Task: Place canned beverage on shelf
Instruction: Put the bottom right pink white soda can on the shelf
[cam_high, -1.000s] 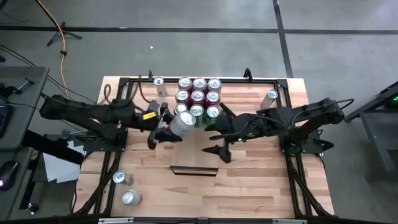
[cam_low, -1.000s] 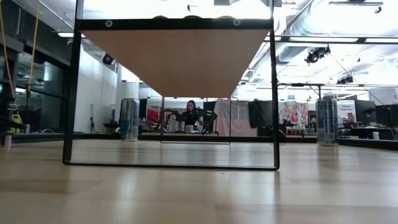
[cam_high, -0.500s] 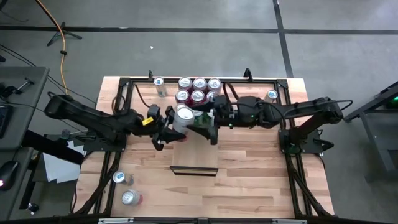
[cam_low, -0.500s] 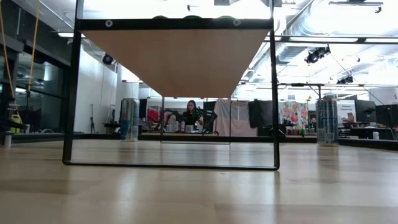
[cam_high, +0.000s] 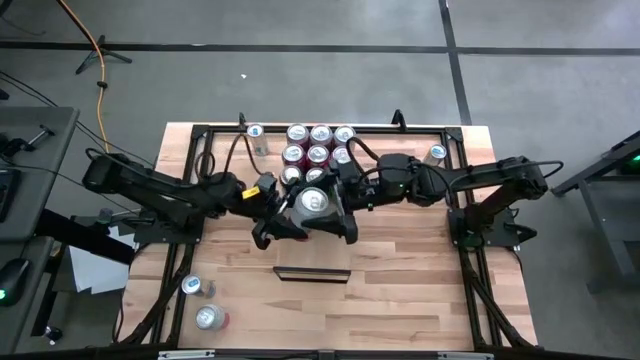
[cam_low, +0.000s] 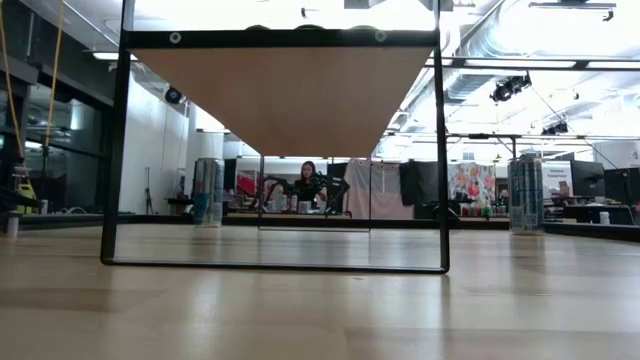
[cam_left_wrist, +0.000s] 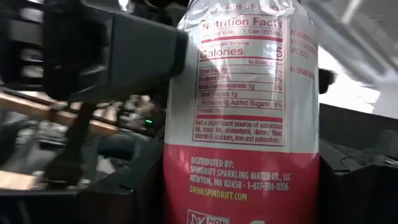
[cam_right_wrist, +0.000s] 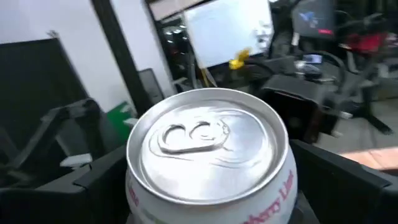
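Both arms stretched toward the middle of the high view, left gripper (cam_high: 285, 212) squeezing a red and white can (cam_high: 313, 204), right gripper (cam_high: 335, 212) wide apart around that can's top, shelf (cam_high: 312, 272) just below centre.

You are seeing the right gripper (cam_high: 336, 205) closing in around the can (cam_high: 313, 202). The left gripper (cam_high: 283, 212) is carrying that can toward the table's middle, away from the can cluster (cam_high: 318, 150).

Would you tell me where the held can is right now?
In the high view, the can sits mid-table between the left gripper and right gripper, just below the can cluster.
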